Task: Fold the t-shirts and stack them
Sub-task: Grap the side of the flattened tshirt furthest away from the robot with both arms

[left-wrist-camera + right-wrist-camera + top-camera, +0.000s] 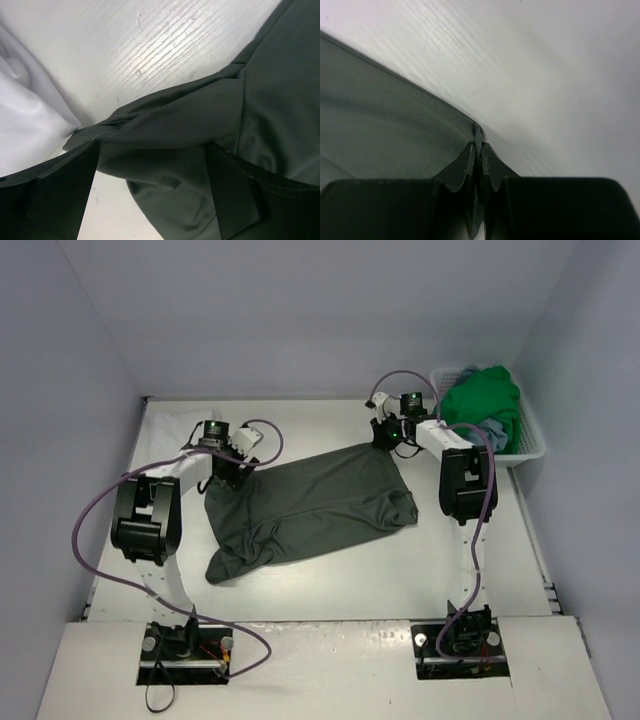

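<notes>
Top view, dark olive-grey t-shirt (310, 505): I see it spread out crumpled in the middle of the counter (330, 585), between the two arms.
Top view, left claw (228, 476): low over the shirt's far left corner; from here I cannot tell how the fingers stand.
Top view, right claw (386, 442): down at the shirt's far right corner.
Top view, basket (532, 445): at the far right of the counter, holding a green t-shirt (485, 400) bunched on top of a light blue t-shirt (493, 430).
Top view, white t-shirt (178, 426): I make out pale cloth at the far left, just beside the left claw.
Left wrist view, left claw (154, 152): fingers wide apart, gripping nothing, one on each side of a stitched hem of the dark olive-grey t-shirt (200, 115); white t-shirt (25, 115) at the left.
Right wrist view, right claw (480, 150): fingers together, clamped on the edge of the dark olive-grey t-shirt (380, 115), bare counter (545, 75) beyond.
</notes>
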Available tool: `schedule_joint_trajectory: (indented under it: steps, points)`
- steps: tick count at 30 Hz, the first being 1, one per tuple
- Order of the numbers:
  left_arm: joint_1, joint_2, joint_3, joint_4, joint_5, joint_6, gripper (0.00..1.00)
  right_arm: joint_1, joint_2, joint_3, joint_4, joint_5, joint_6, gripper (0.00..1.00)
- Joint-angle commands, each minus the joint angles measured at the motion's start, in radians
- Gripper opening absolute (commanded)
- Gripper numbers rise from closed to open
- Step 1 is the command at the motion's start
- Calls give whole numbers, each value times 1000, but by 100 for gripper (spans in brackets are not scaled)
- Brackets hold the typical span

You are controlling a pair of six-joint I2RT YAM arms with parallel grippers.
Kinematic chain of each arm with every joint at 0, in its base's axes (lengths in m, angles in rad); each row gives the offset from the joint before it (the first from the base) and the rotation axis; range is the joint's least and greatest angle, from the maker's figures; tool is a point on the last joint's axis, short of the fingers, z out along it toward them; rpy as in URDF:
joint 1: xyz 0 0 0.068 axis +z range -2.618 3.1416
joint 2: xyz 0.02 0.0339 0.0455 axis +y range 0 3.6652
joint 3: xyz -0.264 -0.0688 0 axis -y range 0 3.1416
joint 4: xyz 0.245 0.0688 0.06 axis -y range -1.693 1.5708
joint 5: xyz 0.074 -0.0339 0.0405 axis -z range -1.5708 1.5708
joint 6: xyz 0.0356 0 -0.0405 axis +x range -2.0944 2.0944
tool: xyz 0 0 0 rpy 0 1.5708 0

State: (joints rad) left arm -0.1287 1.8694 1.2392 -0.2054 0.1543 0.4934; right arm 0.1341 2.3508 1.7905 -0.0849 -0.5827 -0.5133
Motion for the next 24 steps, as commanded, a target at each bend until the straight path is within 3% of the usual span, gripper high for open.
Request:
schedule_joint_trajectory:
  steps: [1,16,24]
  points:
    - [8,8,74,49,-9,-7,81,-19,-114,-66,-29,60,-43,0]
    - [8,94,175,-9,57,-12,81,-67,-238,-256,-35,81,-117,0]
    - [8,195,344,-152,209,-30,81,-67,-254,-286,-33,64,-117,0]
